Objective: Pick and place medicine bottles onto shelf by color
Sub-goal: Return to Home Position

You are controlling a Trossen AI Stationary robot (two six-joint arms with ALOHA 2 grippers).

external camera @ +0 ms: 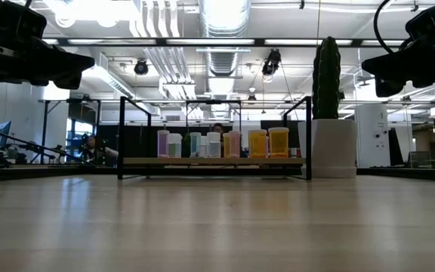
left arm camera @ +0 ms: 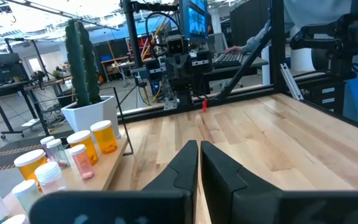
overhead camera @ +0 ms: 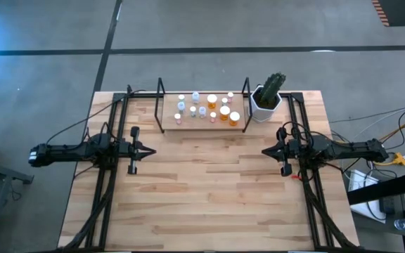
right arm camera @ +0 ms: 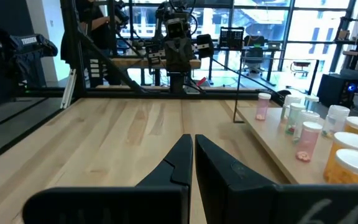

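Several white-capped medicine bottles [overhead camera: 206, 107] stand upright on the light-wood shelf [overhead camera: 201, 124] at the table's far middle: orange ones [external camera: 267, 142] toward its right end, pinkish and greenish ones [external camera: 171, 144] toward its left. My left gripper [overhead camera: 151, 150] hovers shut at the table's left, above the wood and pointing toward the centre; in the left wrist view its fingers [left arm camera: 199, 163] meet with nothing between them. My right gripper [overhead camera: 264, 150] hovers shut at the table's right, facing it, and its fingers [right arm camera: 192, 157] also hold nothing.
A white hexagonal pot with a green cactus [overhead camera: 268, 98] stands just right of the shelf. Black frame rails [overhead camera: 111, 176] run along the table's left and right sides. Bare wood [overhead camera: 206, 190] lies between and in front of the grippers.
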